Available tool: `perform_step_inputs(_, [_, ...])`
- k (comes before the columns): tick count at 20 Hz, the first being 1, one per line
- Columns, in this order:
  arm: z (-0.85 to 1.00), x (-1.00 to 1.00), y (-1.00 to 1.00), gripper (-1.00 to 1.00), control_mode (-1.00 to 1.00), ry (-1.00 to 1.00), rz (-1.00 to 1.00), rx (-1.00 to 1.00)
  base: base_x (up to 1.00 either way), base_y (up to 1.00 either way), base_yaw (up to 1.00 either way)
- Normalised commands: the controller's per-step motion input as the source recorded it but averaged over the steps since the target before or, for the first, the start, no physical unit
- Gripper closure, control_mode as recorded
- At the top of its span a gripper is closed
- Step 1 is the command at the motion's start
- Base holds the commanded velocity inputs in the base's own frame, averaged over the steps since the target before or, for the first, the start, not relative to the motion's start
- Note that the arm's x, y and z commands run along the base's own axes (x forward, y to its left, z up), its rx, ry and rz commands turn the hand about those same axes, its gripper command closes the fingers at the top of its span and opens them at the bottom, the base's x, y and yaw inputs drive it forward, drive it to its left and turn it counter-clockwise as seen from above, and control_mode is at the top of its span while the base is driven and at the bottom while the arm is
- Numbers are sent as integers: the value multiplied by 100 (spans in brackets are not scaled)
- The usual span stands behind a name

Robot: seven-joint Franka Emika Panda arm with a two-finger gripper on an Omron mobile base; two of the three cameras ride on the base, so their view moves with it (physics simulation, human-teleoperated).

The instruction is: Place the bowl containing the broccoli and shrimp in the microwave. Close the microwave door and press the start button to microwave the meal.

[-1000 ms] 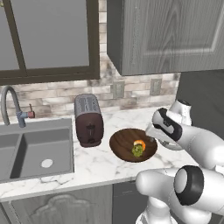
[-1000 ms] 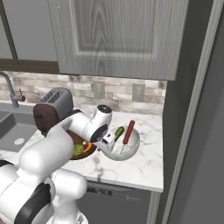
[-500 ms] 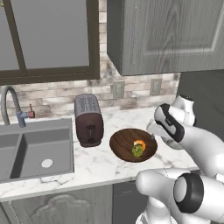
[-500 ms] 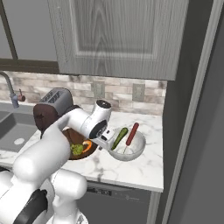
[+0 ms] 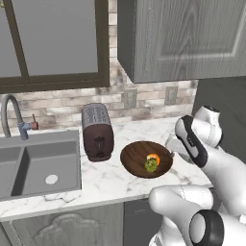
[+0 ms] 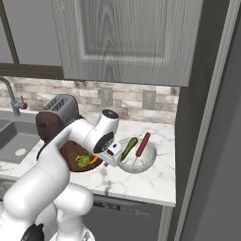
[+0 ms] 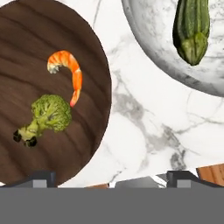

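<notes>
White marble counter (image 5: 103, 180) with grey veining carries everything, with grey cabinet fronts below it. Nearest the base, the gripper (image 7: 111, 178) hangs over bare marble between two bowls, its two dark fingertips (image 7: 41, 178) spread wide apart with nothing between them. Over the last second the hand has lifted slightly and drawn back from the wooden bowl while the fingers opened further; the bowl and its food have not moved.

In the hand view, the bowl (image 7: 39, 61), dark brown wood grain, sits at 10 o'clock from the fingertips, touching neither. The shrimp (image 7: 68, 70) curls near its centre, and the broccoli (image 7: 50, 114) lies just at 7 o'clock of it, the two nearly touching. In the left base view the bowl (image 5: 145, 159) rests near the counter's front edge.

At 1 o'clock in the hand view sits a pale marbled bowl (image 7: 153, 48) holding a green cucumber-like vegetable (image 7: 191, 28); the right base view also shows a red stick-shaped item (image 6: 142, 144) in it.

Farther back, a dark red toaster (image 5: 97, 130) stands at 10 o'clock of the wooden bowl, and a steel sink (image 5: 36, 168) with a curved faucet (image 5: 12, 113) lies beyond that. Behind runs a stone-brick backsplash (image 5: 144, 103) with two outlets, under grey upper cabinets (image 5: 182, 38) and a dark-framed window (image 5: 53, 41). No writing or labels can be read
</notes>
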Motion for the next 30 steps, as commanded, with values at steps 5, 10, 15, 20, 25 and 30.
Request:
perform_step_inputs(5, [-36, -15, 2, -100, -100, 0, 0, 0, 0, 0, 0])
perform_step_inputs(10, [-25, 6, 15, -100, -100, 0, -3, 0, 0, 0, 0])
perform_step_inputs(15, [-12, 24, 10, -100, -100, 0, -5, 0, 0, 0, 0])
perform_step_inputs(20, [-14, 32, 3, -100, -100, 0, -5, 0, 0, 0, 0])
perform_step_inputs(25, [-15, 33, 0, -100, -100, 0, -2, 1, 0, 0, 0])
perform_step_inputs(30, [-16, 32, 0, -100, -100, 0, 0, 2, 0, 0, 0])
